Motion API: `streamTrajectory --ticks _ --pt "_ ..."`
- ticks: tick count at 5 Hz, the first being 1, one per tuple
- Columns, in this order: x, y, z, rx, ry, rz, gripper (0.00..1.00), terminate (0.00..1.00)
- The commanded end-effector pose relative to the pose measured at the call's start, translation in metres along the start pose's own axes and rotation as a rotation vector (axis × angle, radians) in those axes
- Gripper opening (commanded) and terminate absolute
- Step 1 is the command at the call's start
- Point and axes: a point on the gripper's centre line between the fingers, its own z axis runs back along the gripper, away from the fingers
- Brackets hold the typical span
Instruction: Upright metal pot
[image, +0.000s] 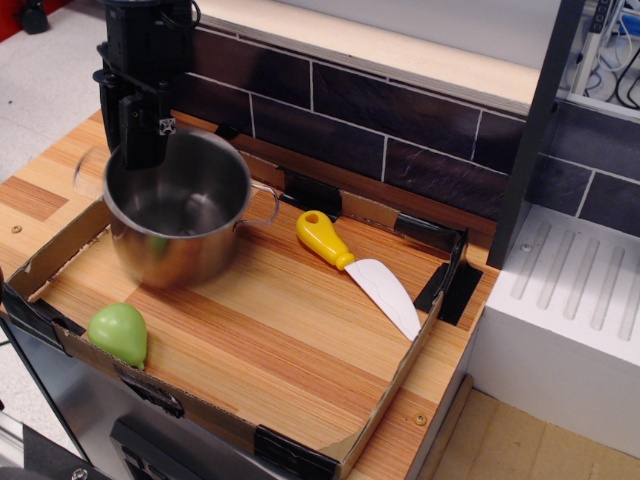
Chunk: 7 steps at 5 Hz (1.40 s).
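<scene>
The metal pot (178, 240) stands nearly upright at the back left of the cardboard tray (388, 398), its opening facing up. It is blurred by motion. One wire handle (266, 203) shows on its right side. My gripper (142, 150) comes down from above onto the pot's back left rim. Its black fingers (128, 125) stand close together at the rim and appear shut on it.
A toy knife with a yellow handle (323, 238) and white blade lies right of the pot. A green pear-like fruit (118, 333) sits at the tray's front left corner. A dark tiled wall (400, 120) runs behind. A white ribbed unit (570, 290) stands at the right.
</scene>
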Motion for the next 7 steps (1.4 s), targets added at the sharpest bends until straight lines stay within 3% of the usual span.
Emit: streamTrajectory --ticks 1,2,3,4,5,7 --pt "0.006 0.011 -0.002 0.123 -0.097 0.003 0.00 0.00" --pt "0.010 0.015 -0.002 0.180 -0.142 0.007 0.00 0.00" --pt "0.010 0.010 0.012 0.220 -0.209 0.015 1.00 0.00" --pt "0.007 0.002 0.041 0.209 -0.275 0.033 1.00 0.00" --pt "0.004 -0.004 0.068 0.261 -0.335 0.062 1.00 0.00" --pt "0.000 -0.021 0.108 0.266 -0.377 0.070 1.00 0.00"
